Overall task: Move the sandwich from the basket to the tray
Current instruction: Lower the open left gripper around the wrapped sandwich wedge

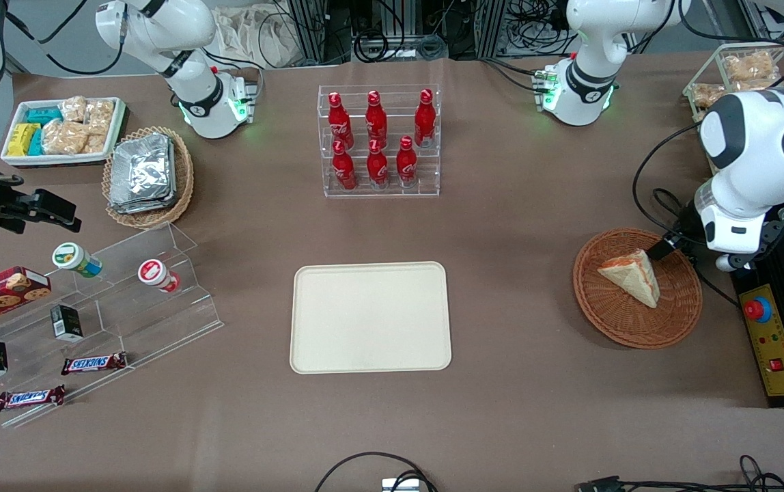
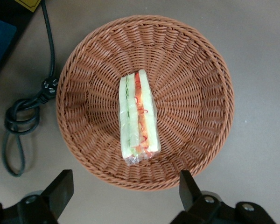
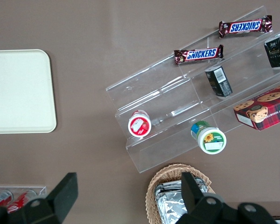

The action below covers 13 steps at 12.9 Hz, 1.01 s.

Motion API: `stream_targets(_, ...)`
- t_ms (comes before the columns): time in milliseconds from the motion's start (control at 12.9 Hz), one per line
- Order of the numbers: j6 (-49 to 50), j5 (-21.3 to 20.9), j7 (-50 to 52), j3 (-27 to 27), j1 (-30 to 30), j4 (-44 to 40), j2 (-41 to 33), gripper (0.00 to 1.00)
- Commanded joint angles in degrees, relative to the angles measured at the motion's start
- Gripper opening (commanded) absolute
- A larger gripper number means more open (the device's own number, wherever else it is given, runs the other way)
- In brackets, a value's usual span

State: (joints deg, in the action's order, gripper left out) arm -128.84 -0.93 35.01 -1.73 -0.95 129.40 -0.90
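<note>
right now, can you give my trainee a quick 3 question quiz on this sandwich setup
1. True or false: the sandwich lies in the basket.
2. Multiple choice: what lies on the tray? A) a foil pack B) nothing C) a red bottle
3. Fill in: the gripper hangs over the basket with its jaws ____.

Key
1. True: it rests on edge in the basket, filling layers facing the wrist camera.
2. B: the tray is bare.
3. Open: the fingers stand wide apart, clear of the sandwich.
</note>
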Motion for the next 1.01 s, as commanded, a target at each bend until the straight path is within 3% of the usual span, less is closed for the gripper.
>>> stream_targets(0,-7.2,-0.7,2.4,0.1,-0.2,5.3,-0.3,1.00)
stream_targets(930,-23.6,-0.7,6.6,0.1,-0.3,8.3,10.0,1.00)
